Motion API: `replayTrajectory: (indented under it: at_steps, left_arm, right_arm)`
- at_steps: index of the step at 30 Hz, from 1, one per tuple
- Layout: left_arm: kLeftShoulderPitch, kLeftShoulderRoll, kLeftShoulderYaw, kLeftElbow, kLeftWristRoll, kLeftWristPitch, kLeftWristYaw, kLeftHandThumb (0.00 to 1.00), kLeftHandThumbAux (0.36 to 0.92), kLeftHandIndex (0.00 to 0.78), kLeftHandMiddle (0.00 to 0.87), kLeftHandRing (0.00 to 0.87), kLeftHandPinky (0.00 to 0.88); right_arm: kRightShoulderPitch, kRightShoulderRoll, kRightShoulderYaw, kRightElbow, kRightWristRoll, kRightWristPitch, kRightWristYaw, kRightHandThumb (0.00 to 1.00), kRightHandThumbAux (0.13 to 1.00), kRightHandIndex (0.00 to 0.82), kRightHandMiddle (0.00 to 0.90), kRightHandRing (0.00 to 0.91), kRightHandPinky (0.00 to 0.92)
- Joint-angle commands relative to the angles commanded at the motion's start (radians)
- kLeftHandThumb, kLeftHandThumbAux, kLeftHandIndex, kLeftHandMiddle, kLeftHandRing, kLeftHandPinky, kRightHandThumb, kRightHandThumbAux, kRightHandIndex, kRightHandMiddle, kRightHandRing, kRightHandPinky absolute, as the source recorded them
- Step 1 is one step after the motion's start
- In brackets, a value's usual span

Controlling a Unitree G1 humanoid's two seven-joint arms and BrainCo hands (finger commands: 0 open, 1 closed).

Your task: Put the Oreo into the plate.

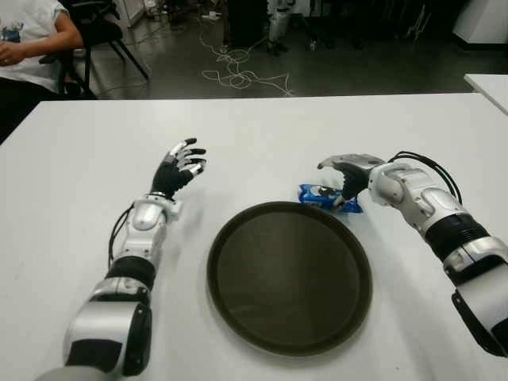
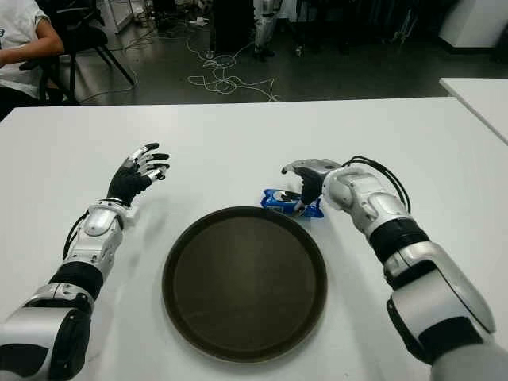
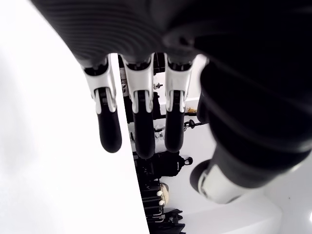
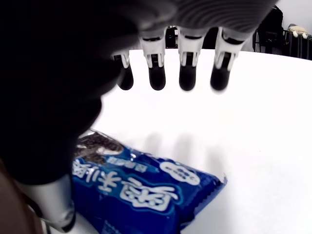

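Note:
The Oreo (image 1: 320,195) is a blue packet lying flat on the white table (image 1: 262,127), just beyond the far right rim of the round dark plate (image 1: 290,274). My right hand (image 1: 337,181) hovers over the packet's right end with fingers (image 4: 187,78) stretched out above the table and the thumb low beside the wrapper (image 4: 146,190); it is open and grips nothing. My left hand (image 1: 181,167) shows to the left of the plate, raised, with fingers (image 3: 139,131) spread and holding nothing. The plate has nothing on it.
A seated person (image 1: 28,40) and a chair are past the table's far left corner. Cables (image 1: 238,75) lie on the floor behind. A second white table (image 1: 488,83) edges in at the far right.

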Motion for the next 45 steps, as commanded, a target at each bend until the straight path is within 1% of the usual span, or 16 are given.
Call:
replayTrajectory:
  at_steps: [3,8,14,15,17,18,25,30,38,45]
  left_arm:
    - [-0.001,0.000,-0.001,0.000,0.001,0.001,0.001,0.356,0.804,0.165,0.274,0.277,0.301]
    - [-0.002,-0.001,-0.004,0.000,0.006,0.000,0.007,0.360,0.793,0.162,0.275,0.279,0.302]
    - [0.002,-0.003,-0.008,-0.004,0.009,-0.004,0.012,0.351,0.802,0.162,0.275,0.273,0.285]
    - [0.002,-0.003,-0.008,-0.005,0.009,-0.007,0.013,0.352,0.803,0.162,0.276,0.273,0.285]
    - [0.003,-0.003,-0.010,-0.007,0.012,-0.012,0.015,0.362,0.805,0.165,0.279,0.276,0.289]
    - [0.004,-0.003,-0.012,-0.008,0.013,-0.014,0.017,0.365,0.805,0.166,0.281,0.278,0.290]
    - [0.006,-0.003,-0.019,-0.009,0.024,-0.023,0.030,0.365,0.802,0.170,0.282,0.280,0.291]
    - [0.006,-0.005,-0.018,-0.008,0.024,-0.020,0.032,0.384,0.798,0.169,0.284,0.284,0.297]
    - [0.004,-0.007,-0.016,-0.009,0.020,-0.006,0.031,0.347,0.790,0.170,0.281,0.281,0.294]
    - [0.004,-0.006,-0.016,-0.009,0.021,-0.002,0.034,0.350,0.788,0.164,0.278,0.281,0.295]
  right_arm:
    - [-0.002,0.001,0.003,0.001,-0.005,0.006,0.003,0.000,0.733,0.097,0.106,0.108,0.112]
    - [-0.001,0.013,0.014,0.019,-0.011,0.016,-0.005,0.000,0.734,0.090,0.091,0.084,0.091]
    - [0.000,0.026,0.022,0.034,-0.005,0.018,-0.007,0.000,0.744,0.082,0.079,0.067,0.081]
    - [-0.007,0.050,0.031,0.062,-0.009,0.024,-0.016,0.000,0.745,0.082,0.078,0.066,0.080]
    - [-0.015,0.068,0.044,0.093,-0.014,0.022,-0.018,0.000,0.748,0.071,0.068,0.055,0.069]
    - [-0.017,0.072,0.050,0.103,-0.016,0.019,-0.019,0.000,0.750,0.069,0.066,0.053,0.067]
    - [-0.025,0.075,0.065,0.134,-0.011,-0.005,-0.018,0.000,0.763,0.069,0.063,0.052,0.076]
    - [-0.029,0.087,0.073,0.160,-0.009,-0.019,-0.025,0.000,0.766,0.070,0.062,0.054,0.079]
    - [-0.039,0.100,0.085,0.192,-0.009,-0.032,-0.031,0.000,0.784,0.065,0.055,0.048,0.073]
    - [-0.041,0.111,0.088,0.215,-0.010,-0.041,-0.047,0.000,0.790,0.067,0.056,0.047,0.073]
